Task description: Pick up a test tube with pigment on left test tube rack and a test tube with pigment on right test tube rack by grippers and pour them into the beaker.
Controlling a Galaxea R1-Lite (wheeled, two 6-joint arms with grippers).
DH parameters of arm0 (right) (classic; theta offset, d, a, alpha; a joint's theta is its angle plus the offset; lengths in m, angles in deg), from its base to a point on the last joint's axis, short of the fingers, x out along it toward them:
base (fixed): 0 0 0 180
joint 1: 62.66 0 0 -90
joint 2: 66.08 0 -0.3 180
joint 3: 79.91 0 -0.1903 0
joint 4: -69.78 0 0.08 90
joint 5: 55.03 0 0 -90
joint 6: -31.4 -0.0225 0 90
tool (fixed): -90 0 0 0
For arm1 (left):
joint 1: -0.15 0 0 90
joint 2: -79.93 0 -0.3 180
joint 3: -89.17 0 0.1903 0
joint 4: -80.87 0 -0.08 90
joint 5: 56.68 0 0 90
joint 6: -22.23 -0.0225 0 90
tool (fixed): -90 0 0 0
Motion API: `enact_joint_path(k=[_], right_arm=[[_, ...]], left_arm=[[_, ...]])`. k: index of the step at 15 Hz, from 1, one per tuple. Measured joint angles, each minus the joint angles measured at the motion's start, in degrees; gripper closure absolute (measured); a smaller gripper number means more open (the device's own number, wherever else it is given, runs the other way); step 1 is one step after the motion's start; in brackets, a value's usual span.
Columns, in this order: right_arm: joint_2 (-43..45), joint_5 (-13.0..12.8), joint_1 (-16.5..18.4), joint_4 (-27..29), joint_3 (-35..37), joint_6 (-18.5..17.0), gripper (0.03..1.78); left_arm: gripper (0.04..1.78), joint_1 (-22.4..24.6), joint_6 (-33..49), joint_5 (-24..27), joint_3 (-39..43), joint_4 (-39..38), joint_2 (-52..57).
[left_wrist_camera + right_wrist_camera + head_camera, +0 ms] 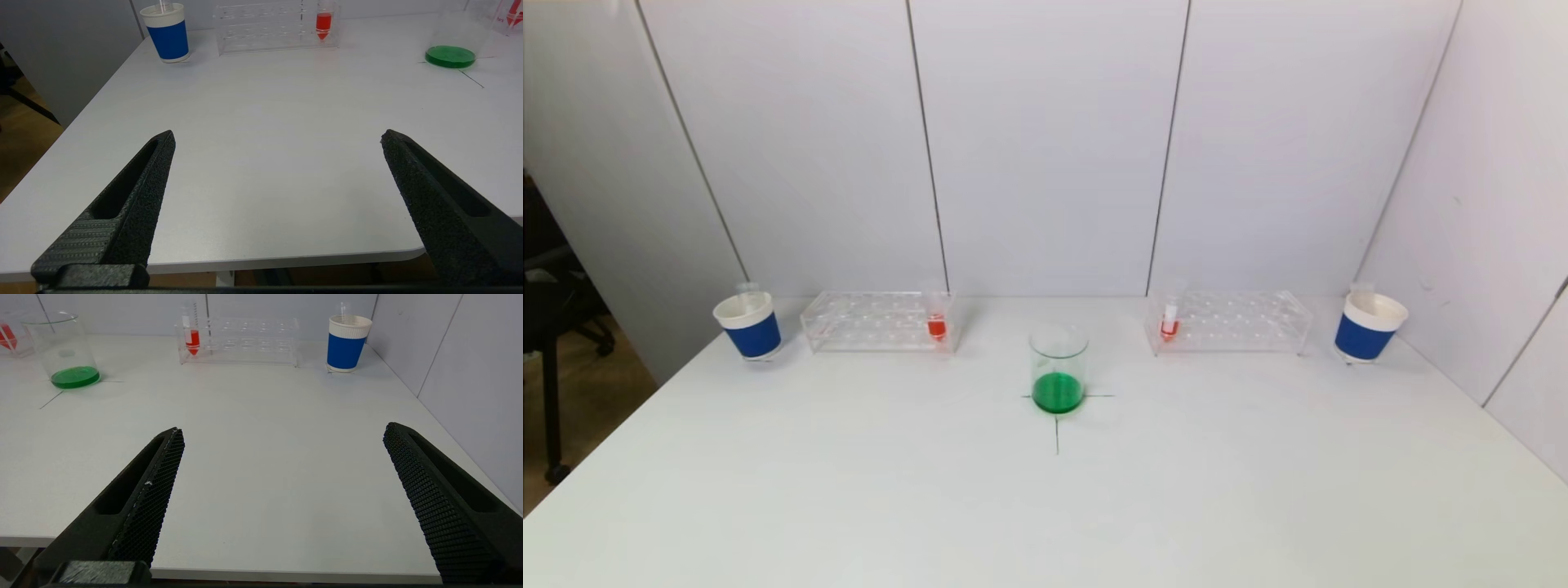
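A glass beaker (1058, 369) with green liquid stands on a cross mark at the table's middle. The clear left test tube rack (878, 321) holds a test tube with red pigment (937, 322) at its inner end. The right test tube rack (1229, 321) holds a test tube with red pigment (1170, 320) at its inner end. Neither arm shows in the head view. My left gripper (278, 136) hangs open over the table's near edge, far from its tube (323, 24). My right gripper (284, 430) is likewise open and empty, far from its tube (192, 339).
A blue-and-white paper cup (748, 325) stands beyond the left rack's outer end, and another cup (1369, 327) beyond the right rack. White wall panels close the back and right side. The table's left edge drops to the floor, where a dark chair stands.
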Motion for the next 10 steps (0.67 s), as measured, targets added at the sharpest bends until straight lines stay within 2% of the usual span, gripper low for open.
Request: enact_joint_path(k=[10], right_arm=[[0.0, 0.0, 0.0, 0.0, 0.0, 0.0, 0.04]], left_arm=[[0.06, 0.0, 0.0, 0.0, 0.0, 0.0, 0.0]])
